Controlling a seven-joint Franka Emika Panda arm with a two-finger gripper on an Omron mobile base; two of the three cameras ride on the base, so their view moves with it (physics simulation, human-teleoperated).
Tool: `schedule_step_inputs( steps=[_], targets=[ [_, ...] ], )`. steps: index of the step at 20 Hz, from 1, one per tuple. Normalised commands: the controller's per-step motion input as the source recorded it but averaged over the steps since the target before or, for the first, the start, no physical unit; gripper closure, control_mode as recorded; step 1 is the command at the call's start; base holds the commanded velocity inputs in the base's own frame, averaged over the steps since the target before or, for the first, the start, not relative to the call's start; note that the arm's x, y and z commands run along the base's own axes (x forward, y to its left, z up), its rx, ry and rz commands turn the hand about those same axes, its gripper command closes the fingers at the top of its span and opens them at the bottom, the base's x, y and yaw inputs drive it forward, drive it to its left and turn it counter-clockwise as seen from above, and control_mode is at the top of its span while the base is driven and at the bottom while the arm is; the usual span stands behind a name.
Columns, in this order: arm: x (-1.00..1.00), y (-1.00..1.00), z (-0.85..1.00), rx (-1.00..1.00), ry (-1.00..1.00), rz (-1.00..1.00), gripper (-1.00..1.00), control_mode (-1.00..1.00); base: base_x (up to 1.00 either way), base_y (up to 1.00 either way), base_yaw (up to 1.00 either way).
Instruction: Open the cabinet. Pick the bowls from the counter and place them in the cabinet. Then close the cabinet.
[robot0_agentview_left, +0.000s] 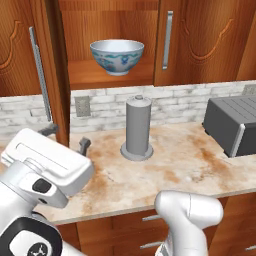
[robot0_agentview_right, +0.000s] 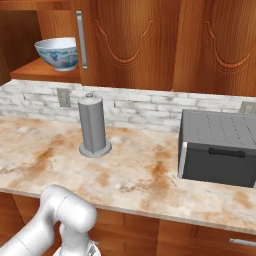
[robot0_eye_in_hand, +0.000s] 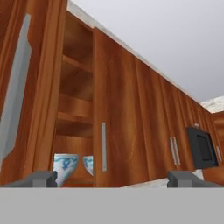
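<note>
Wide-open jaws, empty, near open cabinet (robot0_agentview_left: 112, 37) with bowls (robot0_agentview_left: 117, 56).

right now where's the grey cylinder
The grey cylinder stands upright on the counter near the brick back wall, below the open cabinet holding a bowl, with the dark appliance off to its right.

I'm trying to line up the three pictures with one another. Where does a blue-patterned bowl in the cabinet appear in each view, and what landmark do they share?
Left base view: bowl at top centre, inside the open cabinet.
Right base view: bowl at upper left, beside the closed door.
Hand view: bowls at bottom left; one left of the handle, another partly hidden by the door.
Shared landmark: the closed door's vertical silver handle, just right of the bowl.
</note>
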Motion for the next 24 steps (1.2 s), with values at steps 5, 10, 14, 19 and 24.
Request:
schedule_step_inputs(
  steps=[5,10,14,19,24],
  targets=[
    [-0.01,0.09,-0.13,-0.01,-0.02,-0.04,-1.0,-1.0,0.0,0.0,0.0],
    [-0.5,0.76,-0.02,-0.07,-0.19,-0.01,-1.0,-1.0,0.0,0.0,0.0],
    [0.06,0.39,0.0,-0.02,-0.12,0.0,-1.0,-1.0,0.0,0.0,0.0],
    [0.54,0.0,-0.09,0.0,0.02,0.0,-1.0,-1.0,0.0,0.0,0.0],
    [0.75,0.02,-0.44,0.07,0.16,0.0,-1.0,-1.0,0.0,0.0,0.0]
  ],
)
